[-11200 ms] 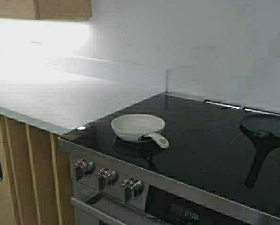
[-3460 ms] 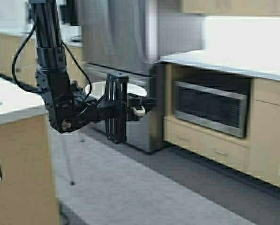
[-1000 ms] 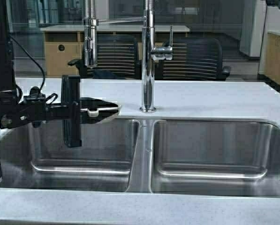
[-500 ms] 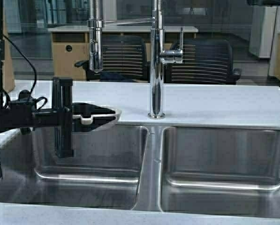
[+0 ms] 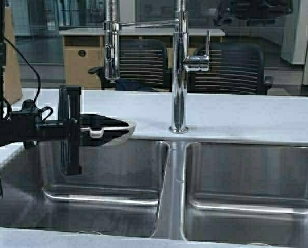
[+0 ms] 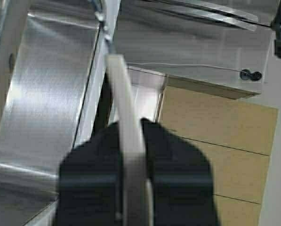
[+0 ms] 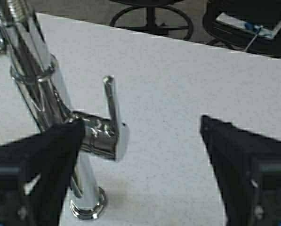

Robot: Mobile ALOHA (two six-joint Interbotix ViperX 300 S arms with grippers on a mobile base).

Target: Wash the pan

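Before the robot, a double sink (image 5: 164, 201) is set in a pale surface (image 5: 236, 116), the faucet (image 5: 179, 67) rising behind the divider. Over the left basin's back edge, the left tool (image 5: 92, 130) is clamped on the pan (image 5: 112, 129) by its handle. The right tool (image 7: 140, 160), jaws spread wide and holding nothing, hangs above the faucet lever (image 7: 111, 101).

Left gripper (image 6: 131, 188): dark fingers (image 6: 88, 179) pressed against both sides of the cream-white pan (image 6: 124, 122), seen edge-on. Beyond: stainless sink basin (image 6: 51, 94) and its divider. Farther off: tan cabinet panels (image 6: 215, 141) and a white wire ending in a dark plug (image 6: 249, 74).
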